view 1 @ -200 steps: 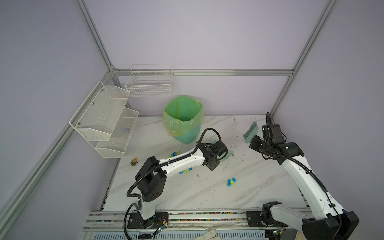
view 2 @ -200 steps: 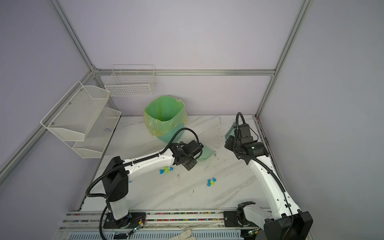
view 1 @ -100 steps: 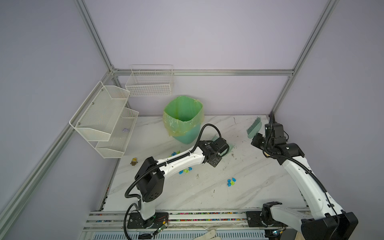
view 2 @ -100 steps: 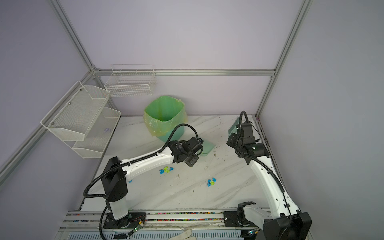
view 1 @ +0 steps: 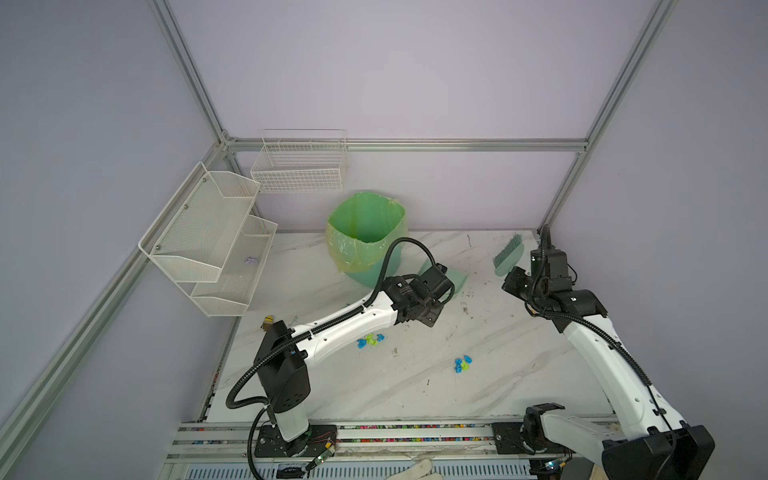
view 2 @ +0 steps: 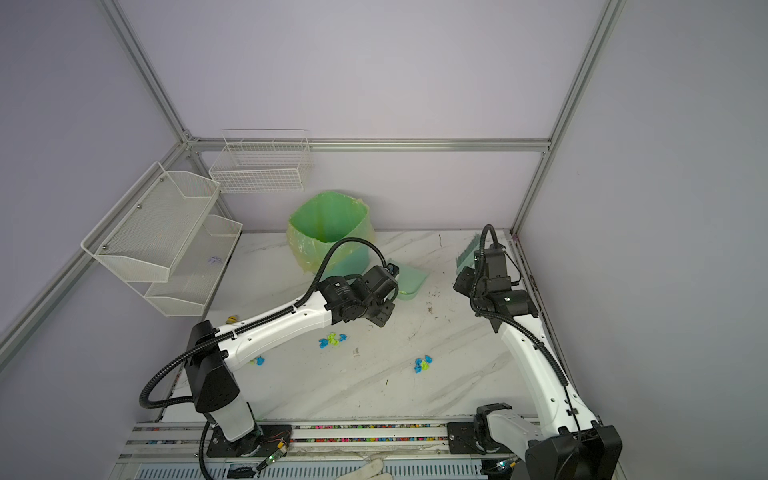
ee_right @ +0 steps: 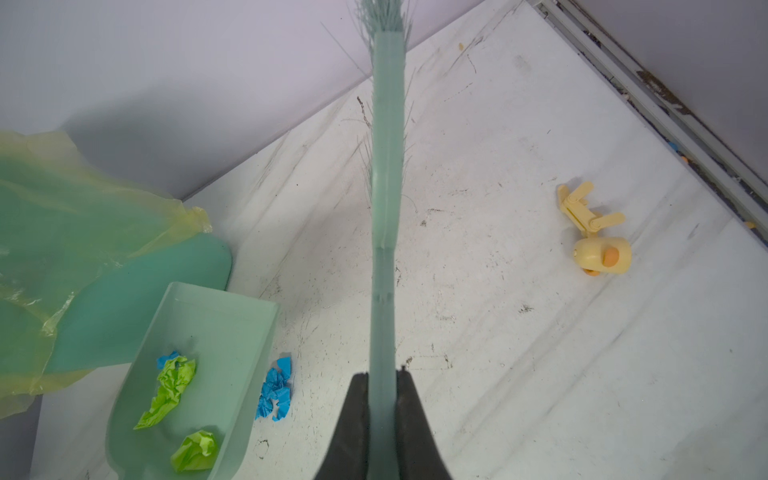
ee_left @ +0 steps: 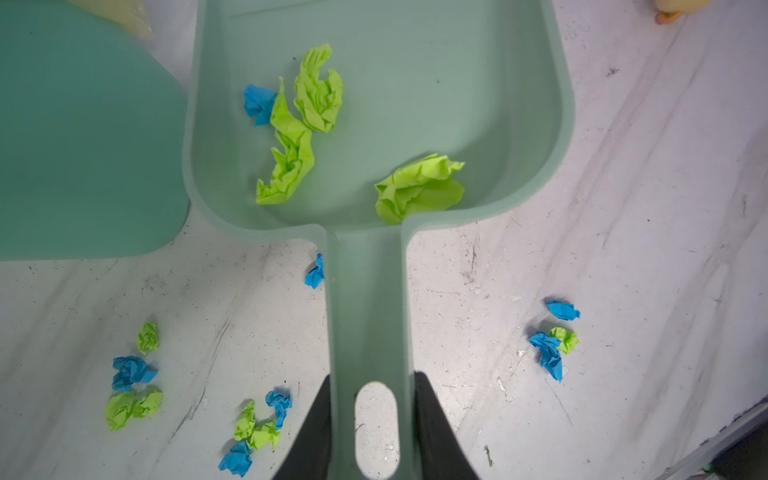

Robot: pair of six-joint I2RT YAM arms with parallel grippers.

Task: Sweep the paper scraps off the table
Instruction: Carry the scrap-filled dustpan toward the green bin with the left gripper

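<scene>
White marble-look bench [view 1: 374, 395], scuffed and grey-veined, fills the floor of this lilac-walled cell, and wire-mesh shelves [view 1: 208, 237] hang on the left wall. At the far side stands a bin [view 1: 365, 232] lined with a green bag.

Just right of the bin, the left end effector [ee_left: 371, 399] is clamped on the handle of a pale green dustpan [ee_left: 478, 83]. It is only narrowly parted, with 1 dark finger pressed to each side of the handle by its hanging slot. 4 paper scraps [ee_left: 291, 158] lie in the pan toward the handle end: 3 lime-green, 1 blue. I cannot tell whether the pan's lip touches the bench.

More scraps are loose on the bench in small blue-and-green groups. 1 cluster [view 1: 370, 340] sits near the middle, just on the near side of the left forearm. A 2nd cluster [view 1: 462, 365] lies further right and nearer. A 3rd cluster [view 2: 257, 360] peeks from under the left arm in a top view.

Over at the far right, the right end effector [ee_right: 382, 399] is squeezed nearly closed on the thin handle of a matching green brush [view 1: 508, 253]. The brush is held off the bench with its bristles toward the far wall. The right wrist view also shows a small yellow toy figure [ee_right: 598, 249] lying tipped over on the bench, well apart from the scraps.
</scene>
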